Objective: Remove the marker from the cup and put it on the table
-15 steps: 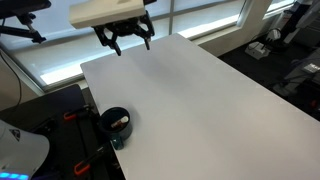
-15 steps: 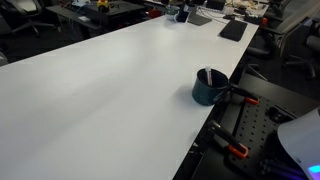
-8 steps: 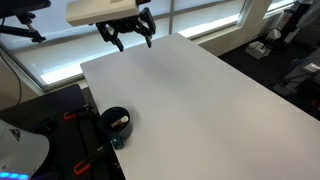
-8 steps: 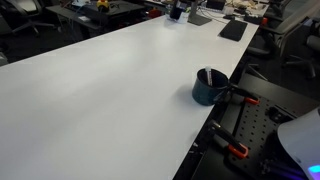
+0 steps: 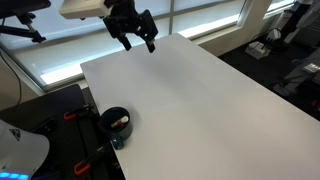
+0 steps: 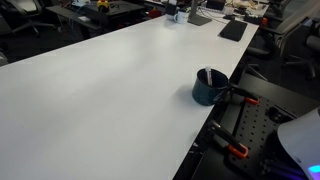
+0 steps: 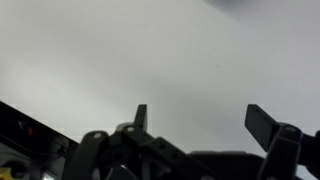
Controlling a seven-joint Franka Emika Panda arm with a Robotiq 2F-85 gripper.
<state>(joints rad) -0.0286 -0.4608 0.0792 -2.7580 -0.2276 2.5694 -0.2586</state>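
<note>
The cup [image 5: 116, 126] is small, dark and round, and stands near the table's side edge; it also shows in an exterior view [image 6: 208, 88]. The marker [image 5: 122, 123] lies inside the cup, with its white end showing over the rim. The white table [image 5: 190, 100] fills both exterior views [image 6: 100, 90]. My gripper [image 5: 138, 33] hangs open and empty above the far edge of the table, far from the cup. The wrist view shows its two dark fingers spread apart [image 7: 203, 120] over bare white tabletop; the cup and the marker are out of that view.
Black clamps with orange handles [image 6: 240, 98] grip the table edge next to the cup. Black frame parts and a white rounded cover [image 5: 20, 150] lie beside that edge. Desks and office clutter [image 6: 230, 25] stand beyond the far end of the table.
The gripper has shifted a little to the right along the far table edge and turned, with its fingers now tilted. The cup and the marker have not moved.
</note>
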